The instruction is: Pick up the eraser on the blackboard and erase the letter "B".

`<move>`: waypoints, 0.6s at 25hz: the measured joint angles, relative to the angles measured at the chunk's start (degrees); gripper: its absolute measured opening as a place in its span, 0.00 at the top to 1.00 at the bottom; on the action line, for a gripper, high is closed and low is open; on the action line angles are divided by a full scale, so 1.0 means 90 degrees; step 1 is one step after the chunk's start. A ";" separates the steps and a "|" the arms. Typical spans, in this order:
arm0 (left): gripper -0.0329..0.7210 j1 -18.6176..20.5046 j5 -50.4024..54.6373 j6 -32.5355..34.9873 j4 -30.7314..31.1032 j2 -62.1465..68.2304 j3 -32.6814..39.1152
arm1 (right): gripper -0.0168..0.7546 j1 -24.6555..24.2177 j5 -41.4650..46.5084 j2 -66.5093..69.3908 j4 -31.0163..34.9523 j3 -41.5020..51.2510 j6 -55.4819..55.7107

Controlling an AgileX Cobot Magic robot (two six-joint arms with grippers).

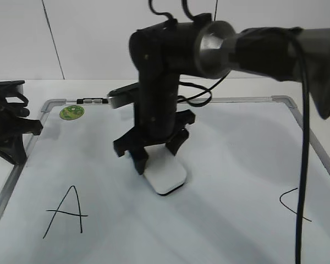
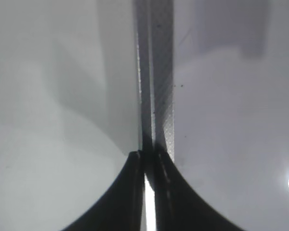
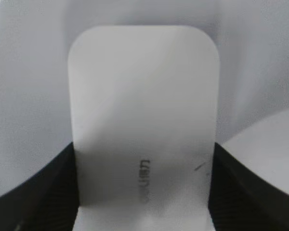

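Eraser [image 1: 166,174] flat on blackboard [image 1: 236,165], long axis diagonal (near-right to far-left), right hand [image 1: 154,157] clamping its sides.

My right gripper [image 1: 157,157] reaches down onto the big white blackboard [image 1: 231,165]. My black fingers [image 1: 137,157] sit on both sides of the white eraser [image 1: 166,175], which lies flat on the board. A black letter A [image 1: 66,213] is near the front left. Part of a letter C [image 1: 292,204] shows at the right. A little green sticker [image 1: 72,112] sits in the back left corner. My left gripper [image 1: 11,129] rests by the board's left edge.
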 joint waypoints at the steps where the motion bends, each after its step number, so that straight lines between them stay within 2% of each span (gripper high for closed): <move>1: 0.93 0.0000 0.0012 0.0000 0.0000 0.0000 0.0000 | 0.28 0.0148 0.0000 0.0024 0.0053 -0.0059 -0.0014; 4: 0.93 0.0000 0.0005 0.0000 0.0000 0.0000 0.0000 | 0.28 0.0422 0.0000 0.0096 0.0200 -0.0233 -0.0027; 8: 0.93 0.0000 0.0005 0.0000 0.0000 0.0000 0.0000 | 0.28 0.0350 0.0000 0.0135 0.0191 -0.0322 -0.0027; 15: 0.93 0.0000 0.0015 0.0000 0.0000 0.0000 0.0000 | 0.28 -0.0614 0.0000 0.0135 -0.0122 -0.0322 -0.0027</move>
